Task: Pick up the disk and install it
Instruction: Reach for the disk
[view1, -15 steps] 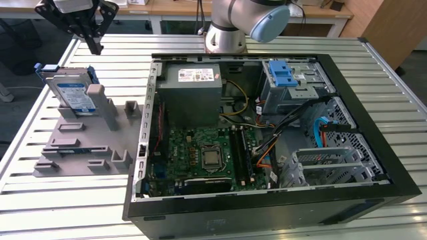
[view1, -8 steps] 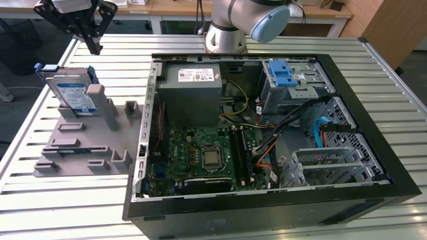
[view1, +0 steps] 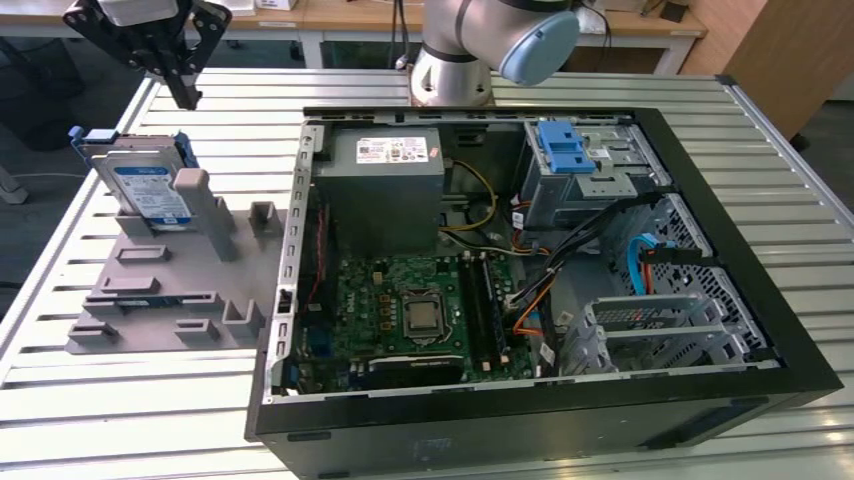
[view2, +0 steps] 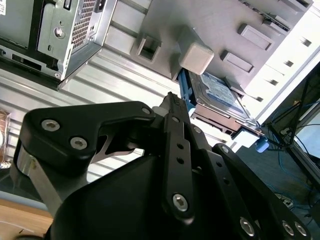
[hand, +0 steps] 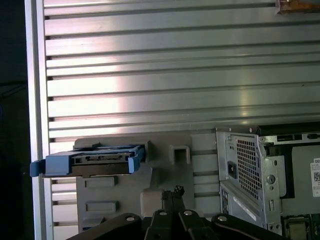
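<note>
1. A slatted metal counter (view1: 134, 400) carries an open computer case (view1: 747, 400) on the exterior view's right.
2. A grey holder (view1: 147, 300) lies on that view's left; the disk (view1: 147, 190) stands on edge at its far end.
3. The gripper (view1: 187, 98) hovers above the disk, jaws closed and empty. A clean pick likely needs them opened and lowered square to its flat faces.

The disk (view1: 144, 190) is shiny metal with blue plastic rails (hand: 57, 164), the table (view1: 160, 412) ribbed metal.
</note>
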